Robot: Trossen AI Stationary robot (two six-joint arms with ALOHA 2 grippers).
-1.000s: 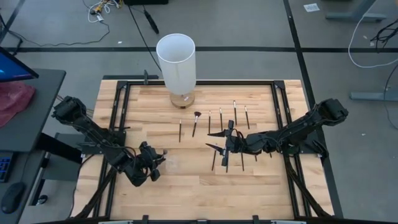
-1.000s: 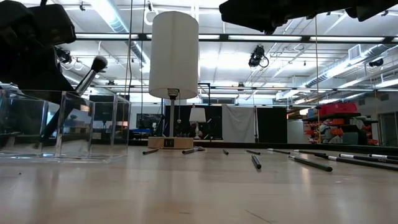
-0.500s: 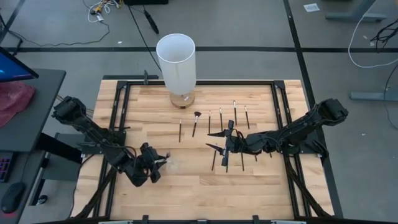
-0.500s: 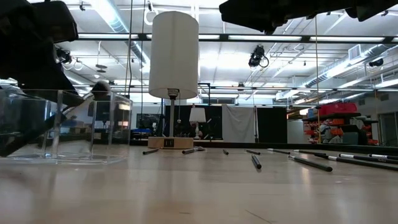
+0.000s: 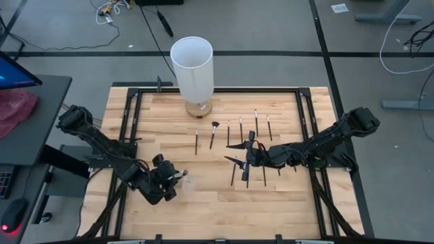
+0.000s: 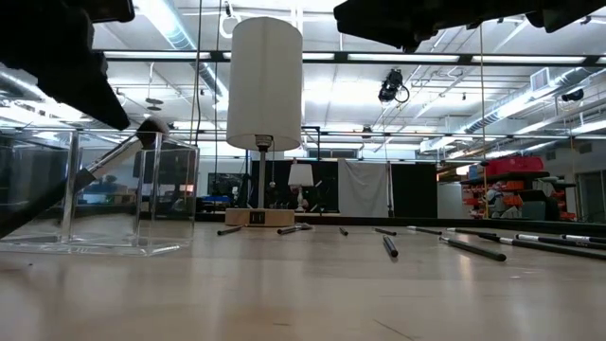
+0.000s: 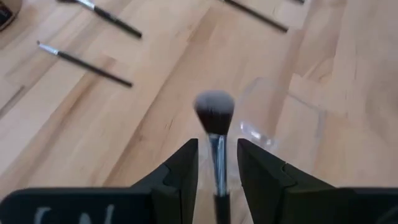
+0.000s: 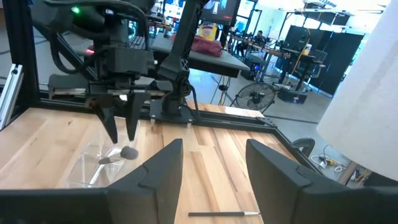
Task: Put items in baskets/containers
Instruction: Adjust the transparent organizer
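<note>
A makeup brush with a fluffy grey head lies slanted in the clear container at the table's near left. Its head is up near the container's rim and its handle slopes down inside. My left gripper hovers open just above it, one finger on either side of the handle, apart from it. From the right wrist view, its fingertips stand above the brush head. My right gripper waits open, level, over several thin brushes lying flat mid-table.
A tall white cylinder stands on a small wooden base at the table's far middle. Loose brushes lie in a row between it and the right arm, more under that arm. Bare wood stretches along the near edge.
My left gripper has opened and let go of the brush, then risen above the container. The brush has dropped from a steep lean to a flatter slant inside the container, its head now lower, near the rim.
</note>
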